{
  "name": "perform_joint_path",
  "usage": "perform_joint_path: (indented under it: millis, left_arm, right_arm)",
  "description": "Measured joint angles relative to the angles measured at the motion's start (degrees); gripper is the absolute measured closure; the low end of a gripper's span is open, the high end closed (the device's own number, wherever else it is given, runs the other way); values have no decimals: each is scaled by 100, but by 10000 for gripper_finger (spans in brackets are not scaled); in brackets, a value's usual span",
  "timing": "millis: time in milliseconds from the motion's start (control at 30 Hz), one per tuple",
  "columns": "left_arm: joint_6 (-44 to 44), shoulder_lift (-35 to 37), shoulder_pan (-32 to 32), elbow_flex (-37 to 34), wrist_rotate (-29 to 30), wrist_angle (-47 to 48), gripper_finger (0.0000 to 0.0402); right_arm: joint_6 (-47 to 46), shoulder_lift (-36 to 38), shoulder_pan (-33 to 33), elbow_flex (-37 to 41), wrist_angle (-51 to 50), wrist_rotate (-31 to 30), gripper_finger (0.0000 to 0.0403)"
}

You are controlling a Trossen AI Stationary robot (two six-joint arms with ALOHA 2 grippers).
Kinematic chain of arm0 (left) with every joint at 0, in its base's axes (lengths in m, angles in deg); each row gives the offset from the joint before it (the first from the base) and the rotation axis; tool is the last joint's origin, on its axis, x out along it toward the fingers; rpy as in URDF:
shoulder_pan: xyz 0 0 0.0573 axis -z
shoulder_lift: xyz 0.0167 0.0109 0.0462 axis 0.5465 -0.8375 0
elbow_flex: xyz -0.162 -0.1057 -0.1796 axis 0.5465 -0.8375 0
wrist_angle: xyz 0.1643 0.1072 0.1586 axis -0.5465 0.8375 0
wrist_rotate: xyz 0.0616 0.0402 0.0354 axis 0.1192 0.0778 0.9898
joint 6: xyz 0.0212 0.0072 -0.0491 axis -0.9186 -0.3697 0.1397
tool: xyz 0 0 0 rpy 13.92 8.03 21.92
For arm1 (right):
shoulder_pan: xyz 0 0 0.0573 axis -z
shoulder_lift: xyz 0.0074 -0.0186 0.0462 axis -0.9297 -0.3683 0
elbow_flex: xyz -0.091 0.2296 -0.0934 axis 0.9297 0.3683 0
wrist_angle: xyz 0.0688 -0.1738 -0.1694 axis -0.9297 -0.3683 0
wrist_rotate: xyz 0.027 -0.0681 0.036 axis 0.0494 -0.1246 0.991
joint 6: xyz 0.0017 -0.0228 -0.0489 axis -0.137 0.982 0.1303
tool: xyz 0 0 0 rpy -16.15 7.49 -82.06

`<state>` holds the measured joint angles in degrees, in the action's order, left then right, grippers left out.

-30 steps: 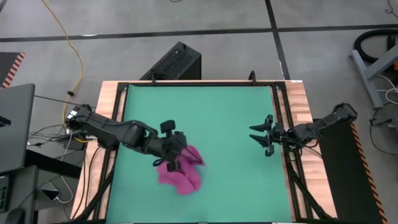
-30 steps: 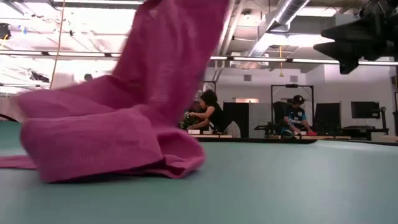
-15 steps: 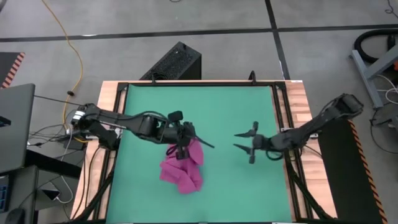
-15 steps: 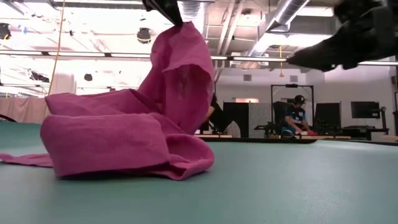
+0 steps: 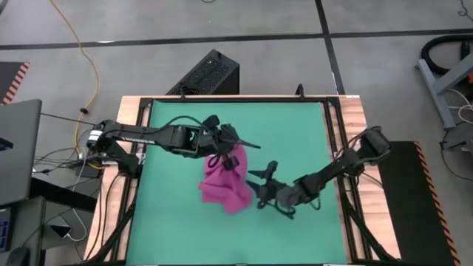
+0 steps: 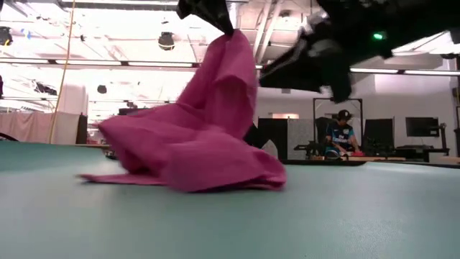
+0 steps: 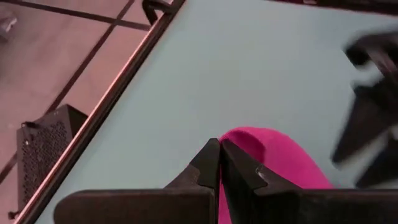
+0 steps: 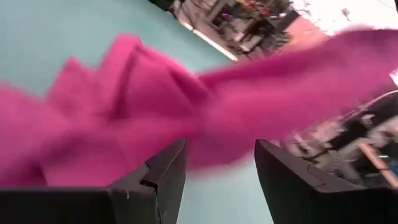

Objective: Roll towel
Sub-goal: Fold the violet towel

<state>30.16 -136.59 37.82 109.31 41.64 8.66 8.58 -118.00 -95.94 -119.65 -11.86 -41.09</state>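
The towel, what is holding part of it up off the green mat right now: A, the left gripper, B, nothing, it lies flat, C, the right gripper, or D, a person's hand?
A: the left gripper is shut on a raised corner of the towel, while the right gripper is open beside it.

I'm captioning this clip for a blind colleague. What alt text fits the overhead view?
The left hand, shut on one end of a crumpled magenta towel, lifts it above the green mat. The right hand, open, reaches in beside the towel's right edge. Wooden table edges frame the mat.
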Motion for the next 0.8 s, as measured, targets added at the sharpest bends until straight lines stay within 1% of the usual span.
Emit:
perform_joint_path:
  millis: [100,200,467,567,633,733,800]
  left_arm:
    - [112,0,-160,0,-2,34,401]
    - [154,0,-290,0,-8,49,401]
    - [209,0,-315,0,-198,-4,401]
    - [233,0,-308,0,-344,1,401]
    - [233,0,-283,0,-443,7,401]
    - [227,0,-258,0,-438,4,401]
    - [222,0,-260,0,-438,3,401]
  right_arm:
    - [140,-351,-78,-409,6,-698,190]
    - [125,-630,-100,-751,7,-1270,190]
    - [745,-1571,231,-1346,-27,-1881,193]
    - [820,-1966,403,-1588,-21,-2705,196]
    - [1041,-2161,510,-1712,-14,-3095,199]
    - [1285,-2379,621,-1889,-18,-3254,212]
    - [1293,-2408,633,-1986,-22,-3270,232]
